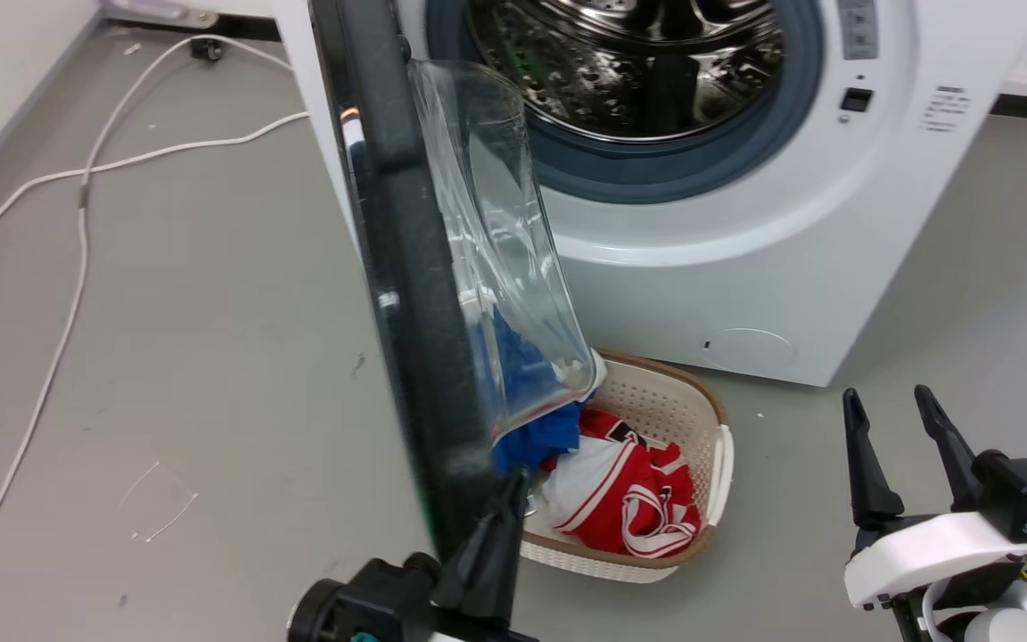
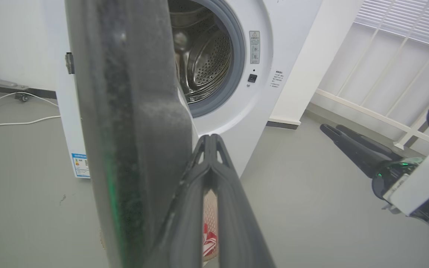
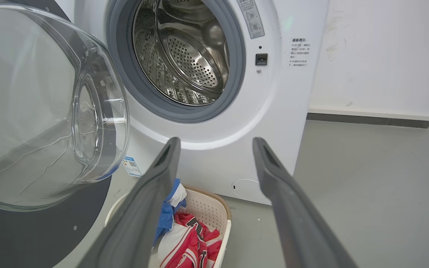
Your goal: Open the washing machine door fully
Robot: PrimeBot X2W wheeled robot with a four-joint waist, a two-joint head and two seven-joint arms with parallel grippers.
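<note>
1. The left gripper (image 1: 518, 481) has its two fingers closed tip to tip with nothing between them. In the left wrist view one finger's flank lies against the free rim of the washing machine door (image 1: 406, 267), on its inner, glass side
2. The door stands edge-on to the head camera, swung roughly square to the front of the washing machine (image 1: 745, 285). Its plane runs from the gripper away towards the machine's left front corner. The glass bowl (image 1: 496, 241) bulges to the right, towards the drum (image 1: 629, 62)
3. Governing relation: the door lies immediately to the left of the gripper. Further opening is therefore judged to call for a leftward push away from the drum, following the door's arc
4. Risk: the contact is a press, not a clamp, so the fingers could slide off the rim
5. The right gripper (image 1: 886, 397) is spread wide and empty, well apart from the door on its glass side; the left arm is plainly the nearer
6. A basket (image 1: 656, 392) of clothes (image 1: 620, 499) sits on the floor beside the door's lower edge; clearance between them cannot be judged
</note>
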